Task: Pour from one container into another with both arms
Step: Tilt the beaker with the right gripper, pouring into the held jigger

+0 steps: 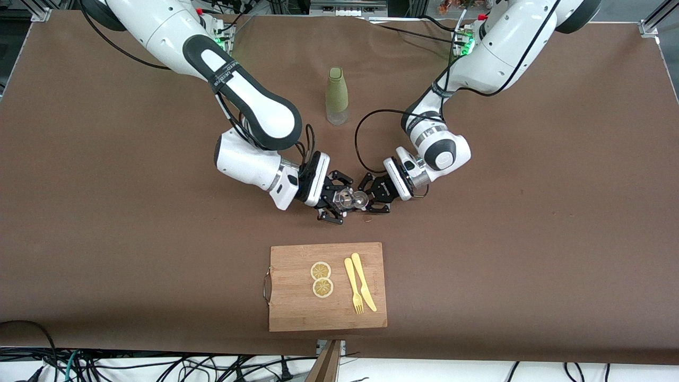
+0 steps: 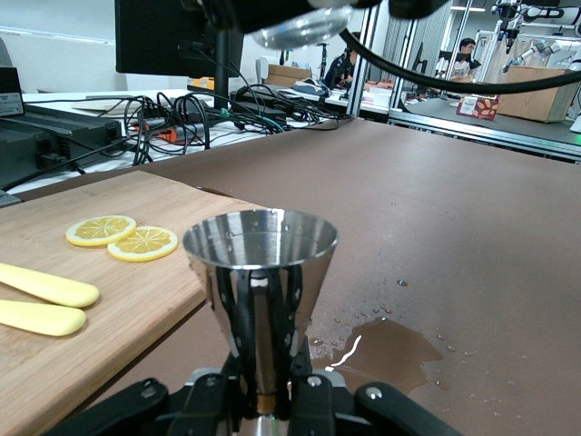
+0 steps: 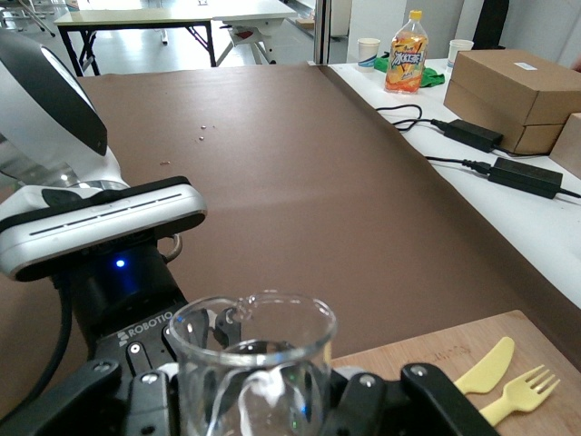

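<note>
The left gripper [image 1: 374, 200] is clenching a steel jigger [image 2: 260, 272] by its waist, and the right gripper [image 1: 333, 204] is clenching a clear glass beaker [image 3: 254, 368]. The beaker is being held above the jigger, with a gap between them, over bare table [image 1: 504, 239], between the cutting board [image 1: 286, 307] and a green bottle [image 1: 337, 95].

A puddle [image 2: 386, 343] is already sitting on the table beside the jigger, so more liquid could miss if the rims are out of line or the pouring vessel is tipped too fast.

Whether the beaker is pouring is hard to make out. Liquid levels are unclear, and both sets of fingertips are largely hidden.
</note>
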Motion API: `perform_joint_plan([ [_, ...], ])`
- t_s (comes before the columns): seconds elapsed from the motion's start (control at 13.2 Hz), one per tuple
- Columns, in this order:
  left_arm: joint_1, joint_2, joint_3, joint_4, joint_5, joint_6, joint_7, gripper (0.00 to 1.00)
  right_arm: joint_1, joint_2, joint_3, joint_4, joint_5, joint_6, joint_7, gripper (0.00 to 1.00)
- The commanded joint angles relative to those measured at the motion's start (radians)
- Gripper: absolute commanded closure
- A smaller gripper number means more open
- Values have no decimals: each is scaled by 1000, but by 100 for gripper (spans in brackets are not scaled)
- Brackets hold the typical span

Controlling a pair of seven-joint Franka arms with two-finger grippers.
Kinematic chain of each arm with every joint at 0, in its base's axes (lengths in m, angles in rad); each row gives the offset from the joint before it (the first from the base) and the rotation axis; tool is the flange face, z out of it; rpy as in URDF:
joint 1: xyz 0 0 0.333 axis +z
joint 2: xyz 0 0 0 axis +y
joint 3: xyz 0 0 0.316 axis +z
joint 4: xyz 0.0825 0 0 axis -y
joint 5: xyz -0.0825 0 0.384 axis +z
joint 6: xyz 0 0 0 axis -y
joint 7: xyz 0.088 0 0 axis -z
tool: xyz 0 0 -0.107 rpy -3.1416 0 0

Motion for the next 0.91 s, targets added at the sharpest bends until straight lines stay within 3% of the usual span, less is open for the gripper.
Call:
perform_joint_plan([
  [0.0, -3, 9, -7, 23, -47, 21, 46, 100, 30, -29, -28, -40, -18, 34, 18, 97],
  [0.83, -29, 15, -8, 52, -116, 77, 43, 100, 128, -29, -111, -68, -104, 124, 28, 97],
])
